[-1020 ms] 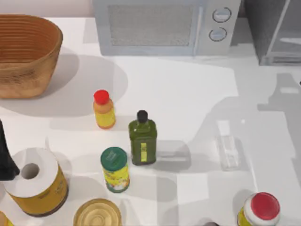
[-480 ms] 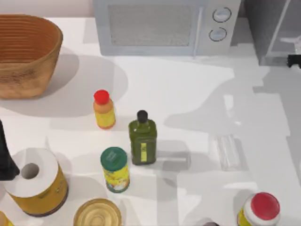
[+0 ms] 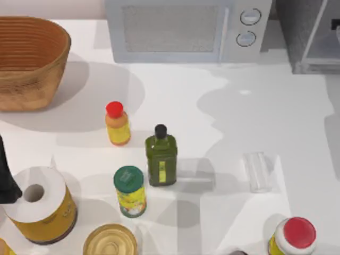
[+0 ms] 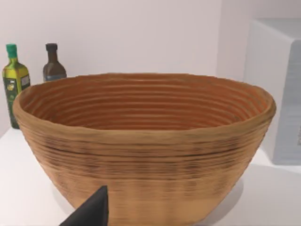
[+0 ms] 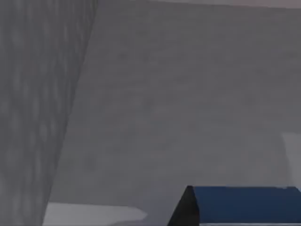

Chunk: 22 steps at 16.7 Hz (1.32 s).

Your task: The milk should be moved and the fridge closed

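Left arm (image 3: 6, 175) a matte black tapering link, its tool's finger (image 4: 91, 212) a dark pointed wedge

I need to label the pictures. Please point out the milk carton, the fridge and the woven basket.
blue milk carton (image 5: 244, 203): right wrist view, blue top face.
grey metallic fridge (image 3: 297, 26): top view, grey side wall.
brown woven basket (image 4: 141, 155): left wrist view, outer wall.

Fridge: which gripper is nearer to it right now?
Right. The right wrist view looks straight at the fridge's grey wall, with the milk's blue top at its gripper. The left arm sits at the table's left edge, by the basket.
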Motion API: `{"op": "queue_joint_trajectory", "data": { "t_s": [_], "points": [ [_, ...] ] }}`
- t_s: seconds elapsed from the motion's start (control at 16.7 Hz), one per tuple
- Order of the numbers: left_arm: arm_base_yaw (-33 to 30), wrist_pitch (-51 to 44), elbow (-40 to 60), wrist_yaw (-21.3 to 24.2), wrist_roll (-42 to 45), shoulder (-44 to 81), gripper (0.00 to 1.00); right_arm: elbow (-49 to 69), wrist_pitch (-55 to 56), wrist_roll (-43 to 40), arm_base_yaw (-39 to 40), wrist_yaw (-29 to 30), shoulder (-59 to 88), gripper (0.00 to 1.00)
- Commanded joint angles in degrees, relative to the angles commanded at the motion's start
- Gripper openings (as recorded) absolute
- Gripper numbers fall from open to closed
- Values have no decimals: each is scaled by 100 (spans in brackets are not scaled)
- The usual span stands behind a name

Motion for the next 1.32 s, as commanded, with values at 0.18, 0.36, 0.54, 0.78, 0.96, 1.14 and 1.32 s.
{"op": "queue_joint_trajectory", "data": {
  "t_s": [0.18, 0.36, 0.54, 0.78, 0.96, 1.14, 1.32],
  "points": [
    [0, 0, 0, 0, 0, 0, 100, 1081, -1109, -62, -258, -81, 468, 0],
    [0, 0, 0, 0, 0, 0, 100, 1647, -1676, -76, -420, -135, 719, 0],
    [0, 0, 0, 0, 0, 0, 100, 1727, -1756, -75, -443, -145, 758, 0],
    [0, 0, 0, 0, 0, 0, 100, 1719, -1749, -70, -426, -142, 742, 0],
    [0, 0, 0, 0, 0, 0, 100, 1727, -1756, -75, -443, -145, 758, 0],
    [0, 0, 0, 0, 0, 0, 100, 1727, -1756, -75, -443, -145, 758, 8],
    [0, 0, 0, 0, 0, 0, 100, 1727, -1756, -75, -443, -145, 758, 30]
  ]
}}
